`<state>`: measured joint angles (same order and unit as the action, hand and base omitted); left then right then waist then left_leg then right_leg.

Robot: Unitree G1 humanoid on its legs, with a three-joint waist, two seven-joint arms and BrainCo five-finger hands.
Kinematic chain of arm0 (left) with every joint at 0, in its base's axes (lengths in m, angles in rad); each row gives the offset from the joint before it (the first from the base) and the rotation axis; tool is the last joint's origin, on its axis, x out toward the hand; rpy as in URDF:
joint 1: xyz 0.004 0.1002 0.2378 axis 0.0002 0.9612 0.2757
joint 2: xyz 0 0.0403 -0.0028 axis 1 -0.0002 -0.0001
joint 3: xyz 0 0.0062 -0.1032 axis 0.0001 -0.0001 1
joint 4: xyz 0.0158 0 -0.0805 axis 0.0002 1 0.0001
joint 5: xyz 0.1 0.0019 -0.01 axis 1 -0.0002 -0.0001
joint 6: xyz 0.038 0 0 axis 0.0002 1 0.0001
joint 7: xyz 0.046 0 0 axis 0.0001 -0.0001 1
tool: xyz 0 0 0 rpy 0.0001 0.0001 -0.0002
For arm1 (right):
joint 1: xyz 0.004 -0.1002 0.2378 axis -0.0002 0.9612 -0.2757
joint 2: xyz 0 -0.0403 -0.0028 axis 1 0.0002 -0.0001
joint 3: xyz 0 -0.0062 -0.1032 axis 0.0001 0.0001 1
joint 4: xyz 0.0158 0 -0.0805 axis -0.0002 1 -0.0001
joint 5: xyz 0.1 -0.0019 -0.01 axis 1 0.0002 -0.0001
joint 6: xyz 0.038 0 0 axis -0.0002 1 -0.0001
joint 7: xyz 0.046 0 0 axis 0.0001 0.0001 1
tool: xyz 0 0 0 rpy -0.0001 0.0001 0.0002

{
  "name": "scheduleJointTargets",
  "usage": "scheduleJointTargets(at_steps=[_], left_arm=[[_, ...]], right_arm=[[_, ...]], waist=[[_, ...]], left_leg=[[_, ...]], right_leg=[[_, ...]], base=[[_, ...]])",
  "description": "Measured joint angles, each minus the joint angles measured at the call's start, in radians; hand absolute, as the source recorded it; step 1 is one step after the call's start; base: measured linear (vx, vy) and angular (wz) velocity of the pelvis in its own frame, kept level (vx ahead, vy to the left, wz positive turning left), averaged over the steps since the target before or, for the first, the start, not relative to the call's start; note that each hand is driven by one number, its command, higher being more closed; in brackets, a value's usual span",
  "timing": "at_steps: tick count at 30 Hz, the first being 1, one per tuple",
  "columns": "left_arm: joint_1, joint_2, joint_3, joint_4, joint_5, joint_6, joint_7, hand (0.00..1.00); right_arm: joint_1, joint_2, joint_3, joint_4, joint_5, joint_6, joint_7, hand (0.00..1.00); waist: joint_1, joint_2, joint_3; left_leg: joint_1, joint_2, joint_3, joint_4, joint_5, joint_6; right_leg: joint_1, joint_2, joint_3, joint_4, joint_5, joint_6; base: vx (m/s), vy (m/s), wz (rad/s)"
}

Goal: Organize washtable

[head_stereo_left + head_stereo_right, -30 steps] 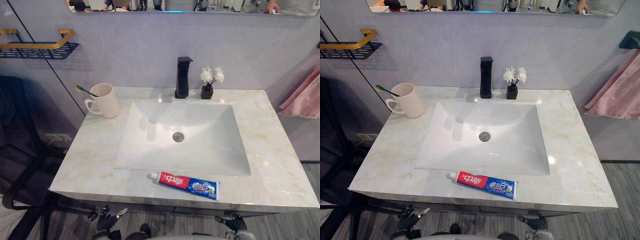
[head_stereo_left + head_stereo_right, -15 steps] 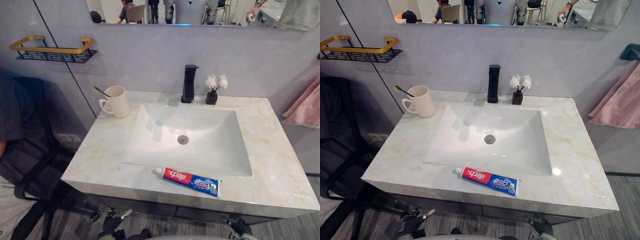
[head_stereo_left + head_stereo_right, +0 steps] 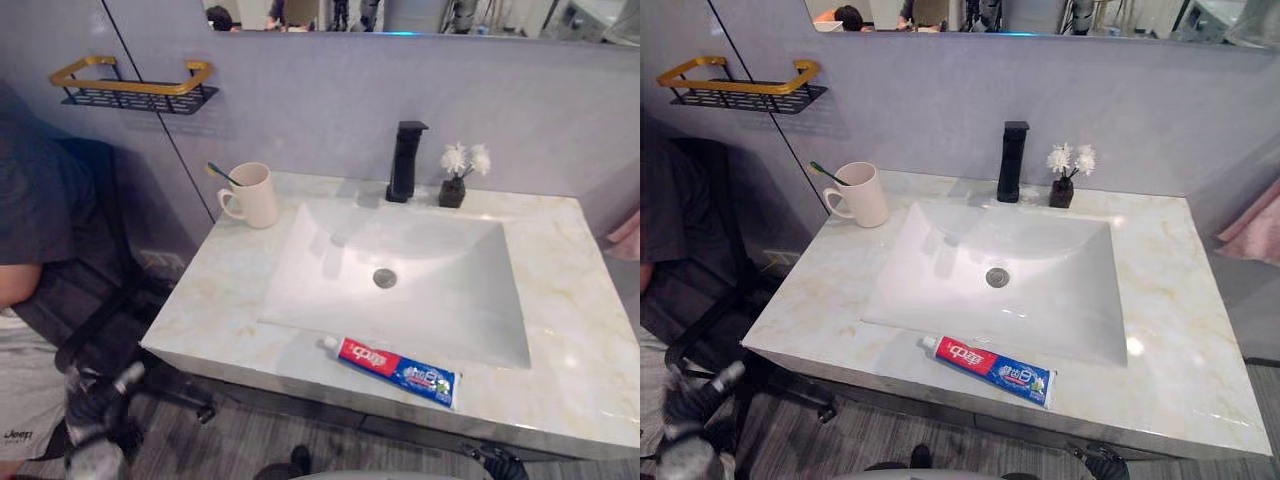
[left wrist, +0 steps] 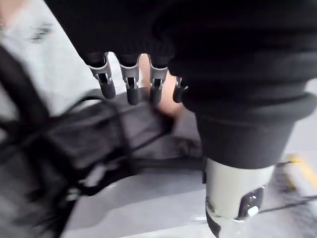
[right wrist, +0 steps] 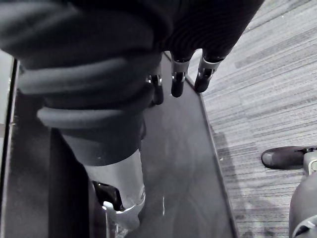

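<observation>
A red and blue toothpaste tube [image 3: 395, 368] lies on the marble counter [image 3: 215, 290] at its front edge, just before the white sink [image 3: 440, 300]. A cream cup [image 3: 255, 195] with a green toothbrush [image 3: 222, 173] stands at the counter's back left. My left hand [image 3: 98, 415] hangs low by the counter's front left corner; its fingers [image 4: 131, 82] are relaxed and hold nothing. My right hand [image 3: 495, 462] hangs below the counter's front edge, its fingers [image 5: 176, 82] straight and empty.
A black faucet [image 3: 405, 160] and a small dark vase of white flowers [image 3: 455, 185] stand behind the sink. A gold-railed black shelf [image 3: 135, 85] hangs on the wall at left. A person [image 3: 30, 250] sits on a black chair at left. A pink towel [image 3: 1250, 225] hangs at right.
The camera has moved, so the whole scene sits further right. My left hand has risen into view at the lower left. Nothing on the counter has moved.
</observation>
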<state>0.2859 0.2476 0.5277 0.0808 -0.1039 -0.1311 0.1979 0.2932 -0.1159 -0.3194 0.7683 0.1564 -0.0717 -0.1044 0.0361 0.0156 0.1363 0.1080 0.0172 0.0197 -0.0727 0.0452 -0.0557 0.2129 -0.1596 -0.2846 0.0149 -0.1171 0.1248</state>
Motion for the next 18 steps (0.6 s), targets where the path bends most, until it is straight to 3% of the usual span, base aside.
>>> scheduleJointTargets(at_steps=[4, 7, 8, 14, 18], left_arm=[[-0.047, 0.003, -0.040, -0.407, 0.087, -0.035, 0.030, 0.00], [-0.055, 0.038, -0.168, -0.587, 0.214, -0.060, 0.040, 0.00], [-0.076, 0.079, -0.279, -0.639, 0.256, -0.079, 0.020, 0.00], [-0.184, 0.198, -0.722, -0.654, 0.378, -0.121, -0.109, 0.00], [-0.234, 0.210, -0.871, -0.560, 0.439, -0.135, -0.184, 0.00]], right_arm=[[0.019, 0.000, -0.003, -0.013, -0.001, 0.000, 0.001, 0.00], [0.020, 0.000, -0.001, -0.036, -0.001, 0.000, 0.005, 0.00], [0.021, -0.002, -0.001, -0.042, -0.001, 0.000, 0.013, 0.00], [0.005, -0.025, 0.044, -0.046, -0.001, -0.003, 0.038, 0.00], [-0.002, -0.037, 0.067, -0.038, -0.001, -0.015, 0.050, 0.00]], waist=[[-0.002, 0.010, 0.001], [-0.025, 0.022, 0.003], [-0.028, 0.028, 0.001], [-0.079, 0.035, -0.003], [-0.081, 0.039, -0.006]], left_leg=[[-0.007, -0.003, -0.025, 0.014, -0.001, 0.001], [-0.015, -0.004, -0.038, 0.019, -0.001, 0.001], [-0.015, -0.003, -0.039, 0.022, -0.001, 0.001], [-0.022, 0.004, -0.035, 0.036, -0.001, 0.000], [-0.022, 0.020, -0.012, 0.036, 0.000, -0.001]], right_leg=[[0.013, 0.001, -0.023, -0.002, -0.001, -0.002], [0.013, 0.001, -0.036, 0.001, -0.002, -0.004], [0.012, 0.002, -0.035, 0.001, -0.003, -0.005], [0.007, 0.010, -0.019, 0.000, 0.001, -0.004], [-0.005, 0.022, 0.003, 0.000, 0.008, -0.012]], base=[[-0.02, -0.019, 0.17], [-0.07, -0.008, 0.10], [-0.09, -0.003, 0.04], [-0.05, -0.007, -0.04], [-0.01, -0.022, -0.17]])
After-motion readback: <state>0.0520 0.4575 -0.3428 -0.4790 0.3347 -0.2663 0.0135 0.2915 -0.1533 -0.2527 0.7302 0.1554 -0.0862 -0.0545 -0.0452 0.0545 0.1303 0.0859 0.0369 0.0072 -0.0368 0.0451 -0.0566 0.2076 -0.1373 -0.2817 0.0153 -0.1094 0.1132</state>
